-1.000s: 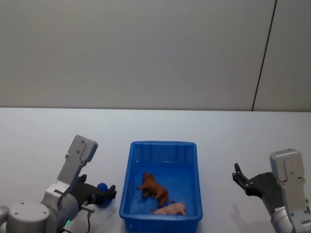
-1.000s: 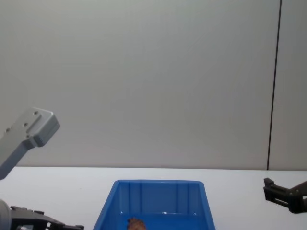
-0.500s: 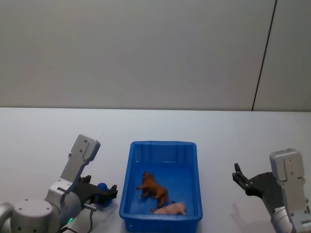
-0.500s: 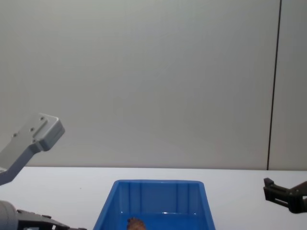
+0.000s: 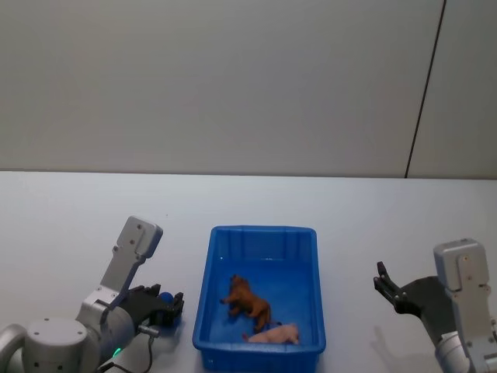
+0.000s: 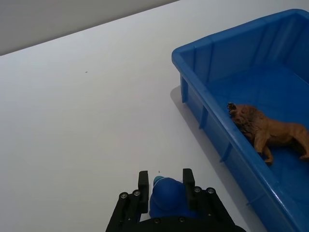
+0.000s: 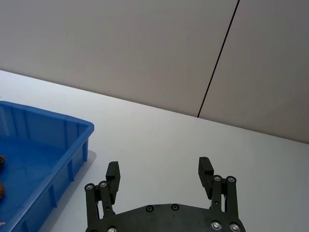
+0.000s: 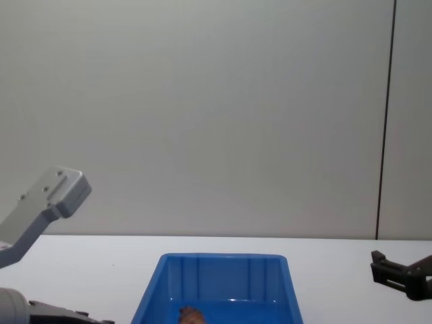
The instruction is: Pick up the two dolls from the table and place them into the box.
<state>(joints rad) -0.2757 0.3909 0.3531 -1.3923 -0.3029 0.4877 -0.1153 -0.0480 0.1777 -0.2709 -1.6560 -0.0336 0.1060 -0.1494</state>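
1. Both dolls lie inside the box (image 5: 262, 233): the brown animal (image 5: 248, 301) mid-floor, the pink pig (image 5: 274, 335) by the near wall.
2. Left pincer (image 6: 165, 182) pinches a small blue object (image 6: 167, 196) above the desk (image 5: 78, 217).
3. Right pincer (image 7: 160, 171) hangs spread, right of the box.

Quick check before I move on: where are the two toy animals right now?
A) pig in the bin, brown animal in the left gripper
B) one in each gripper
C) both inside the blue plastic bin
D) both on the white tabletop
C: the brown shaggy toy animal and the pale pink toy pig both lie on the floor of the bright blue rectangular plastic bin.
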